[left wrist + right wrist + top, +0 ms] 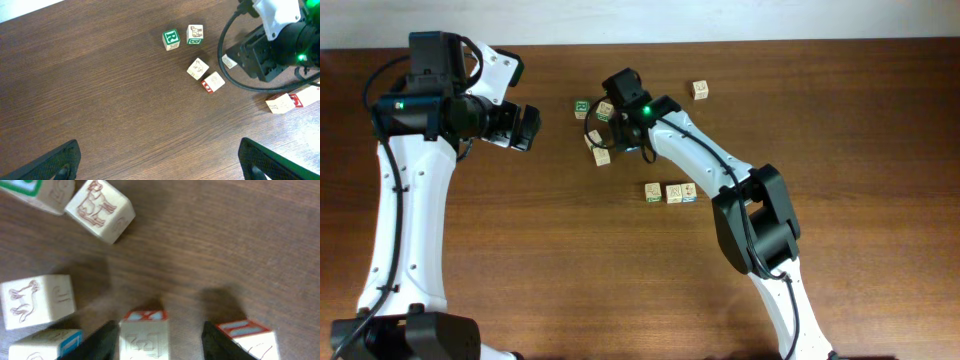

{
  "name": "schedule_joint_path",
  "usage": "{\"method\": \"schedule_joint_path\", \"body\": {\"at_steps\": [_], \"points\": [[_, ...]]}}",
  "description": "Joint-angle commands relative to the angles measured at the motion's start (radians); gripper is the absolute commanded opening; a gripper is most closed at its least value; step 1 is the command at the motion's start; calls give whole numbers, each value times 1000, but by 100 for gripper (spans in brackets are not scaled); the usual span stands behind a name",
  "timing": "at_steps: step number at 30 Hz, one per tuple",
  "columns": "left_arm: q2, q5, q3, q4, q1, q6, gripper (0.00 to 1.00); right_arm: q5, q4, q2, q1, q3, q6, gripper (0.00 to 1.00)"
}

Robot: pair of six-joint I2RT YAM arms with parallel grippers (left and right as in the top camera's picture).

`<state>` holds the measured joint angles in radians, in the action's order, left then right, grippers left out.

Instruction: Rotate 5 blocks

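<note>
Hanging over a dark, wood-grained table (520, 260) whose far edge meets a pale band (640, 18) that I cannot tell for wall or floor, my left gripper (531, 128) stands spread wide, nothing between its tips; ahead of it, well apart, sits a green-framed cube (581, 108), with a pale block (605, 108) just beside it on the side away from that hand; a little nearer me lie an animal-printed block (198, 68) and a red-edged block (214, 81), close together, both turned askew to the grain; my right gripper (161, 330) is bent down over this cluster, and its fingers (107, 340) straddle a red-topped block (145, 335); one finger is at that block's side, the other stands off it with bare wood in the gap, so the jaws are parted, not clamped; a red-and-blue-topped block (250, 335) sits just outside that far finger; back along my right forearm, just beside it, a row of three blocks (674, 193) stands side by side; beyond my right hand, well apart toward the far edge, rests a single block (700, 90); the wood shows a soft sheen throughout.
</note>
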<state>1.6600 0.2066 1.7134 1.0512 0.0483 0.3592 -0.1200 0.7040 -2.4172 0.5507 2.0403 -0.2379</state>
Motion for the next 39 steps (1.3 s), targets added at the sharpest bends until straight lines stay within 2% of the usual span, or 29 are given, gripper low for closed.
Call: {"method": "schedule_joint_path", "body": {"at_steps": [1, 3, 16, 18, 23, 27, 31, 34, 39], "points": [[1, 11, 22, -2, 7, -6, 99, 37, -13, -13, -10, 11, 25, 48], [1, 11, 22, -2, 7, -6, 99, 41, -12, -13, -7, 11, 25, 45], [1, 11, 22, -2, 7, -6, 99, 113, 27, -14, -7, 5, 24, 44], [1, 11, 22, -2, 7, -6, 99, 113, 34, -14, -7, 4, 21, 40], [1, 11, 22, -2, 7, -6, 99, 113, 39, -14, -7, -10, 21, 37], [1, 11, 22, -2, 7, -6, 99, 114, 35, -14, -7, -10, 15, 29], [1, 11, 22, -2, 7, -6, 99, 196, 68, -14, -7, -10, -12, 29], [1, 11, 22, -2, 7, -6, 99, 223, 149, -14, -6, -10, -116, 30], [1, 11, 22, -2, 7, -6, 99, 275, 261, -13, -2, -10, -182, 30]]}}
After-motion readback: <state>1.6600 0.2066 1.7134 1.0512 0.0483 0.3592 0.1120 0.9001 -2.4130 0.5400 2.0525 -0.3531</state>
